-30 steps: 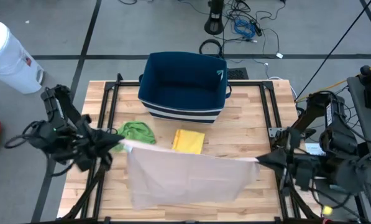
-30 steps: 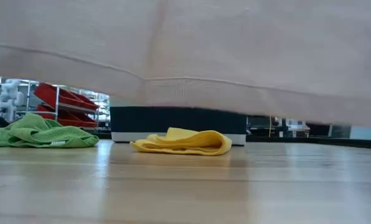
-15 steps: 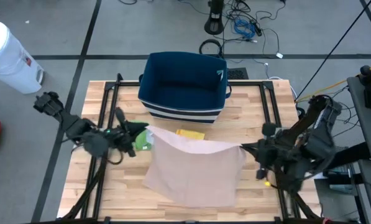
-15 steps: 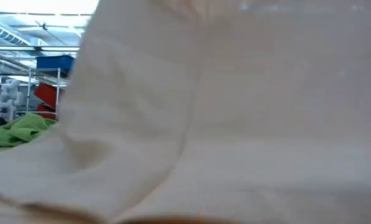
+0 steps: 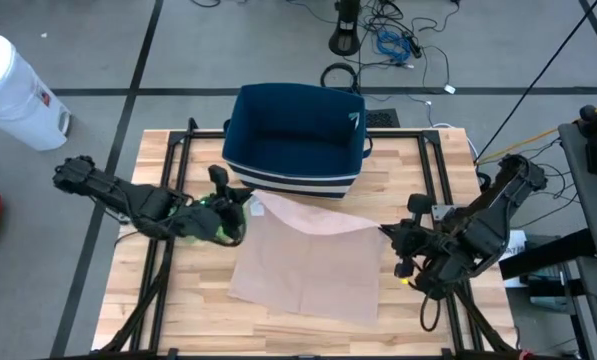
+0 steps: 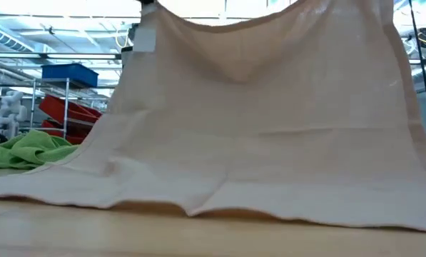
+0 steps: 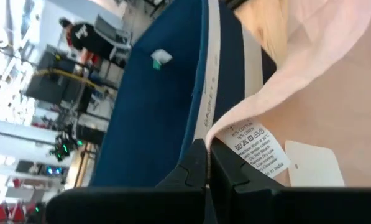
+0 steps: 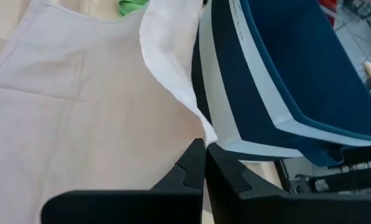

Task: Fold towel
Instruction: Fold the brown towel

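The wooden table [image 5: 418, 165] carries a dark blue basket [image 5: 296, 135] at its far edge, and everything else sits in front of that basket. The pale pink towel [image 5: 313, 265] is spread just in front of it, its near part lying flat on the wood while its far edge is raised and sags in the middle between two held corners. A green cloth [image 6: 31, 151] lies bunched beside the towel's left corner, in front of the basket. The left end effector [image 5: 240, 203] is pressed together, pinching the towel's corner that bears the label [image 7: 255, 144]; the right end effector [image 5: 386, 234] pinches the other raised corner. The towel looks light, thin and limp, so it will likely droop and crease freely; the corners seem the best hold.
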You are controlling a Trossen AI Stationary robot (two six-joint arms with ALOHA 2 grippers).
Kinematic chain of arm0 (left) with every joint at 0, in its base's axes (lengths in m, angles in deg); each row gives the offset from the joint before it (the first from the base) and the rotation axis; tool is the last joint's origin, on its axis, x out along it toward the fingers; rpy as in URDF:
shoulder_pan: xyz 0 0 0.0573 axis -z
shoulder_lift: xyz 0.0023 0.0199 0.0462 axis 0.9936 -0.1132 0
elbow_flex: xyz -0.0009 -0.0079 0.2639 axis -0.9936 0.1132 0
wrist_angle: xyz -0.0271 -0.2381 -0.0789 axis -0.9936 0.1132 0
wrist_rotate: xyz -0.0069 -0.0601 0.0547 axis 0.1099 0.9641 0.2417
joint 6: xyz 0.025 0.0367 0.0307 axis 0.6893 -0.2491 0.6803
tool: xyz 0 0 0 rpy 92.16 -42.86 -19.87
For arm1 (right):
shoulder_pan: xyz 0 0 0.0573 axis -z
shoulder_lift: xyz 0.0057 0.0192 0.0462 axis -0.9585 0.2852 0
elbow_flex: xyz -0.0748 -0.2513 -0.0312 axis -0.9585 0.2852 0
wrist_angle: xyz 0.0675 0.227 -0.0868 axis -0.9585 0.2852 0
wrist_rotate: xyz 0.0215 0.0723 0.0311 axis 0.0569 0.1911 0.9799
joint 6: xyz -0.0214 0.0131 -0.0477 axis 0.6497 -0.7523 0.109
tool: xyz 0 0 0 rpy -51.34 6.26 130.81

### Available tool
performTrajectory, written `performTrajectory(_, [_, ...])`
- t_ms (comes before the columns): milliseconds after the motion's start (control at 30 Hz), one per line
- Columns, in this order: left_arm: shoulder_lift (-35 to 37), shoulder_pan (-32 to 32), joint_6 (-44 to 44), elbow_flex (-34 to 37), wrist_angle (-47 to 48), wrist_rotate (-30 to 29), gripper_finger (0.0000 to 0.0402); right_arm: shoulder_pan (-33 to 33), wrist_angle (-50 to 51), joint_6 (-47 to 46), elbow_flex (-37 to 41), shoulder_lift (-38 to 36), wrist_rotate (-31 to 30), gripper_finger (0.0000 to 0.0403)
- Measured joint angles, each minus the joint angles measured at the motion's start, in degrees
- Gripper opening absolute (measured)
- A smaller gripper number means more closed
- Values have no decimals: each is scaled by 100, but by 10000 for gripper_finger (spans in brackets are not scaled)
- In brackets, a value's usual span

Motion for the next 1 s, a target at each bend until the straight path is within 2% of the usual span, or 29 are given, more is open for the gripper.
performTrajectory(100, [-177,-231,-142,0,169,172,28,116,-30,-6,0,52,29,0])
performTrajectory(233, [-372,-440,-292,0,229,189,85,320,-19,-12,2,196,153,0])
performTrajectory(367, [-434,-528,-369,0,109,45,140,527,-14,-10,2,331,232,0])
performTrajectory(500, [-432,-471,-359,0,-158,-42,175,706,37,-11,2,428,304,0])
performTrajectory(600, [-432,-373,-255,0,-294,-395,190,838,92,-13,2,486,310,0])
performTrajectory(733, [-429,-290,-170,0,-297,-1152,205,1021,113,-41,2,520,452,0])
performTrajectory(833, [-427,-294,-174,0,-297,-1402,212,1139,128,-179,2,520,455,0])
performTrajectory(900, [-427,-288,-198,0,-303,-1334,215,1208,127,-178,2,520,454,0])
performTrajectory(933, [-427,-268,-242,0,-340,-1120,215,1238,127,-176,2,520,454,0])
performTrajectory(1000, [-425,-238,-451,0,-524,-243,215,1303,124,-189,2,519,457,0])
